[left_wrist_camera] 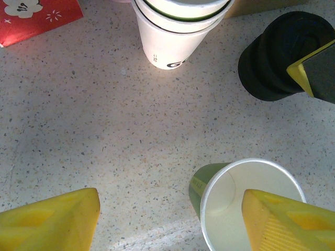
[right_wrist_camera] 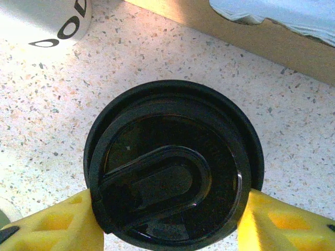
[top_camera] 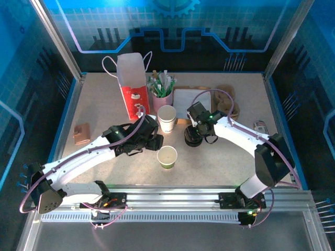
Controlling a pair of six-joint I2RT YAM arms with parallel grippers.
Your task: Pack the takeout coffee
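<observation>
Top external, takeout coffee cup [top_camera: 167,157] upright near-centre on table [top_camera: 104,110], green outside, left gripper [left_wrist_camera: 171,196] spread wide, one finger over its mouth, right gripper [right_wrist_camera: 168,194] straddling black lid [right_wrist_camera: 167,162] to its right, contact cannot tell, white cups [top_camera: 167,119] just farther

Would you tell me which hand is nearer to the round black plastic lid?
Right. The right hand straddles the black lid, one finger either side; the left hand sits apart, by the green paper cup.
</observation>
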